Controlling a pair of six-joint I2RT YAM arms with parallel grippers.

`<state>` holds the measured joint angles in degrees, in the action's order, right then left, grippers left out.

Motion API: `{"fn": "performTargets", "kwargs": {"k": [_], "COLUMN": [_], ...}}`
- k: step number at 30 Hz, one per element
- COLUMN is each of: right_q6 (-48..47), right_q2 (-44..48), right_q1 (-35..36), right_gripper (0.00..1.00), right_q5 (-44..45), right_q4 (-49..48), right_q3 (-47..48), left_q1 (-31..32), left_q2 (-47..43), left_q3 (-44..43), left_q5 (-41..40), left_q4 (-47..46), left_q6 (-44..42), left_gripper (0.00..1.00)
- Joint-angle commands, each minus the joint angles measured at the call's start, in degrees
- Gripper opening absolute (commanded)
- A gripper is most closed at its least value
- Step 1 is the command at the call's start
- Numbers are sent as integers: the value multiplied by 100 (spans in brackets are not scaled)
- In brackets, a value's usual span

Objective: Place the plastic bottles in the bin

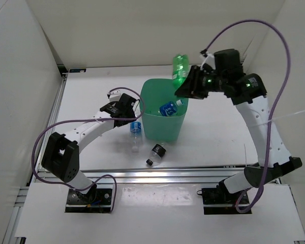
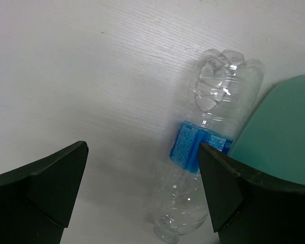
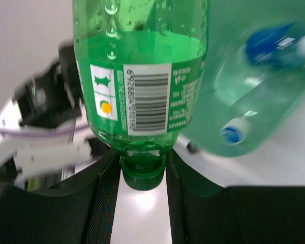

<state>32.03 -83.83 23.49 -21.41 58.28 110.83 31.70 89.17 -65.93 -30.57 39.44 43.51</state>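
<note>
Barcode (image 3: 147, 101) on green bottle (image 3: 142, 30), digits beginning 6928804, rest unclear

Glossy green plastic bottle (image 3: 142, 76), matt table (image 2: 91, 61)

Top view is bright and flat under diffuse overhead light. Walls are a dull light grey, shadows on the bench (image 1: 91, 96) are soft and faint, focus is sharp throughout.

Left wrist view has even light, small glints on the clear bottle (image 2: 218, 86) and a weak shadow beside it.

Right wrist view: green bottle (image 3: 142, 76) label is crisp, body glows backlit. Bin (image 3: 234, 117) and left arm (image 3: 40, 101) behind are smeared, out of focus. Glare patch on the bench under the cap.
</note>
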Motion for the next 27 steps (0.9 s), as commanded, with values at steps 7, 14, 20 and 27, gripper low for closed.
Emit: {"fn": "performTargets", "kwargs": {"k": [7,14,20,27], "right_q6": [-224,-171,-338,-575], "right_q2": [-855,297,666,877], "right_q1": [780,710,710,710], "right_gripper": [77,100,100,100], "right_q5": [408,823,752,752], "right_q4": [1370,764,702,764], "right_q3": [668,53,-192,-360], "left_q1": [-68,-121,-182,-288], "left_q2": [-57,144,198,971], "left_q3": [168,466,1011,1012], "left_q5": [507,1324,2010,2458], "left_q4": [-955,-1553,-2606,-2749], "left_q6": [-308,-474,-598,-730], "left_gripper": [100,100,100,95]}}
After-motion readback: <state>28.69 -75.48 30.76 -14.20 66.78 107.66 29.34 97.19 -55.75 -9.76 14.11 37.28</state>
